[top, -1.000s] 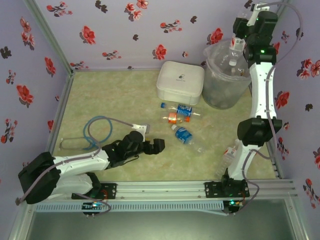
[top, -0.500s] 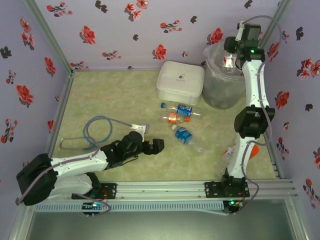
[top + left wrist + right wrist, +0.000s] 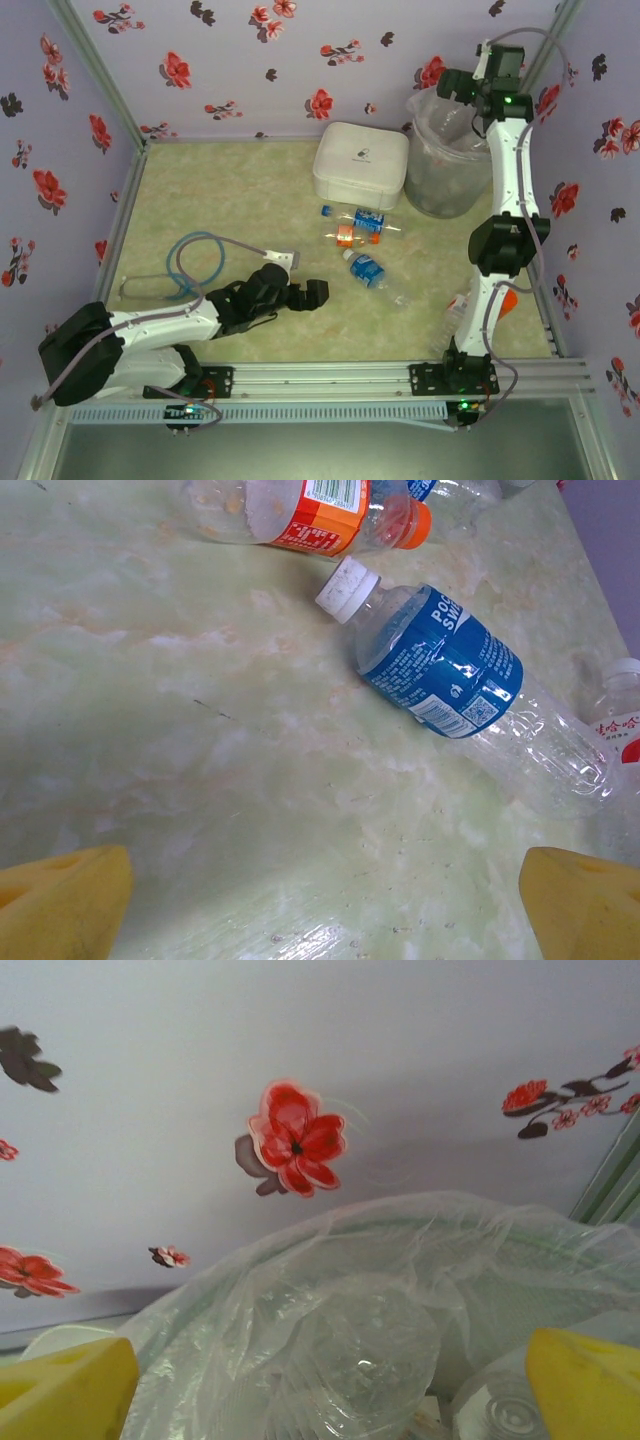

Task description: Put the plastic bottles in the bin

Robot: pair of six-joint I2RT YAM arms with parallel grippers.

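The green marbled surface point(image 3: 230, 190) carries everything. The translucent grey bin point(image 3: 432, 185), lined with a clear bag, stands just right of the white lidded box point(image 3: 360, 163). From the right wrist, clear bottle shapes show through the crumpled bag.

The right tool point(image 3: 330, 1385) hangs above the bin's rim, up and to the right of the box. Its yellow fingers are wide apart with nothing between them. The left tool point(image 3: 320, 905) sits low over the surface, well in front of the box and to its left. Its fingers are likewise spread wide and hold nothing.

Four plastic bottles lie on the surface:
- A blue-capped bottle point(image 3: 358, 215) with a blue label lies just in front of the box.
- An orange-labelled bottle point(image 3: 320, 505) with an orange cap lies just beside it on the near side.
- A blue-labelled bottle point(image 3: 440, 665) with a white cap lies nearer again, its cap pointing toward the box.
- A red-and-white-labelled bottle point(image 3: 458, 308) lies well in front of the box and to its right, beside the right arm's base.

A blue cable point(image 3: 195, 262) loops on the surface, in front of the box and to its left.
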